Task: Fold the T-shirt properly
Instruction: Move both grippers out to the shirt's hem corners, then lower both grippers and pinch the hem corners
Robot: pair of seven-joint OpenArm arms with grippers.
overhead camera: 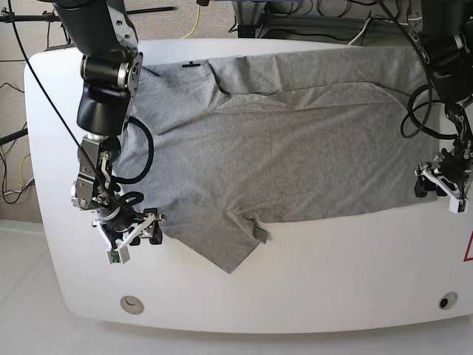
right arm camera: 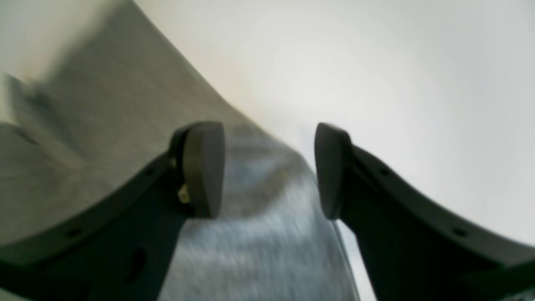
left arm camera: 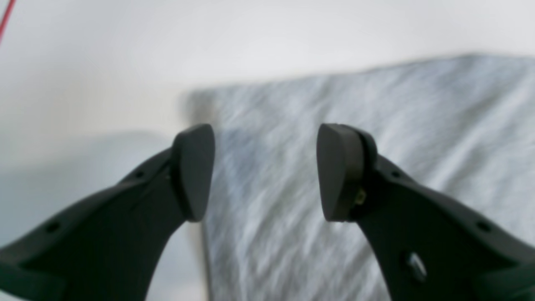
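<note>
The heather-grey T-shirt [overhead camera: 295,148] lies spread plain side up across the white table [overhead camera: 332,274], with one part folded into a point [overhead camera: 230,259] toward the front edge. My right gripper [overhead camera: 139,237] is at the shirt's front-left edge, open. In the right wrist view its jaws [right arm camera: 269,169] stand apart over the cloth edge [right arm camera: 259,242], holding nothing. My left gripper [overhead camera: 437,191] is at the shirt's right edge, open. In the left wrist view its jaws [left arm camera: 265,171] straddle the corner of the cloth [left arm camera: 376,133] without gripping it.
Cables [overhead camera: 199,15] hang beyond the table's far edge. Two small round fittings [overhead camera: 133,302] [overhead camera: 443,301] sit near the front edge. A red marking [overhead camera: 467,250] shows at the right rim. Bare white tabletop lies in front of the shirt.
</note>
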